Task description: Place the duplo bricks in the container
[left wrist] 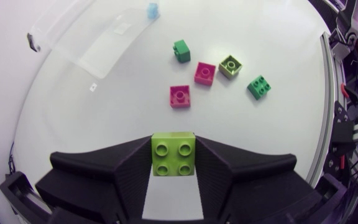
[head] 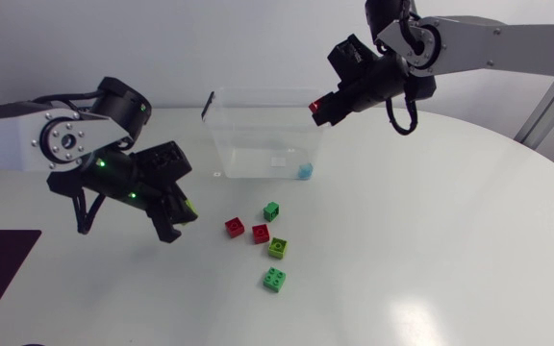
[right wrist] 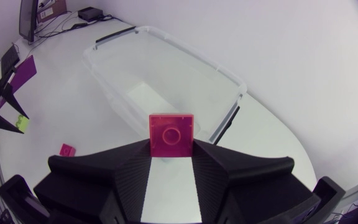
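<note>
Gripping a lime brick [left wrist: 173, 154], studs wristward, the left hand [head: 176, 223] hangs eight o'clock of the container [head: 221, 135]; the right hand [head: 320, 109] clamps a red brick [right wrist: 171, 135] over two o'clock. Five loose bricks [head: 261, 234] outside, a blue brick [head: 305, 172] inside.

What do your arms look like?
My left arm and right arm are silver-grey, with black joints and cables. The left gripper and right gripper are matte black, each two broad wedges. Left has green lights, right shows none.

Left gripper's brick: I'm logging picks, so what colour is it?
The brick is lime green; left wrist view shows it best.
</note>
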Controlling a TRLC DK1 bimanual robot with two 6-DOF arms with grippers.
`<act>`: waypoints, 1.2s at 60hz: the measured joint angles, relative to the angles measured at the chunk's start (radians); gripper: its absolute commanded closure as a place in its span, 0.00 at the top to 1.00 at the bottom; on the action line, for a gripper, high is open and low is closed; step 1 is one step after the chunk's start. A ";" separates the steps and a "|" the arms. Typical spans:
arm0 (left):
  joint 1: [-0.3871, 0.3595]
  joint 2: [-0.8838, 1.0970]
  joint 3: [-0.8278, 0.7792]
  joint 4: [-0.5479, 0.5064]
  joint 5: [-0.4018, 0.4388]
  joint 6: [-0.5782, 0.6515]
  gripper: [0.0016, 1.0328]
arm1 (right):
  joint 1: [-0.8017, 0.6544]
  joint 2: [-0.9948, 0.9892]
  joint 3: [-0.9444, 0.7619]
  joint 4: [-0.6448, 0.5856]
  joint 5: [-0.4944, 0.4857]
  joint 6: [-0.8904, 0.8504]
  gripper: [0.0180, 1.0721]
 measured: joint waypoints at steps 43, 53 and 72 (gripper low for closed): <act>0.074 0.080 0.301 0.167 0.077 -0.189 0.30 | 0.018 0.257 0.258 -0.005 0.079 0.019 0.92; 0.069 0.174 0.413 0.220 0.077 -0.257 0.31 | 0.019 0.211 0.220 -0.005 0.087 0.019 0.93; 0.025 0.368 0.575 0.252 0.077 -0.328 0.32 | 0.087 -0.105 -0.076 -0.008 0.082 -0.006 0.93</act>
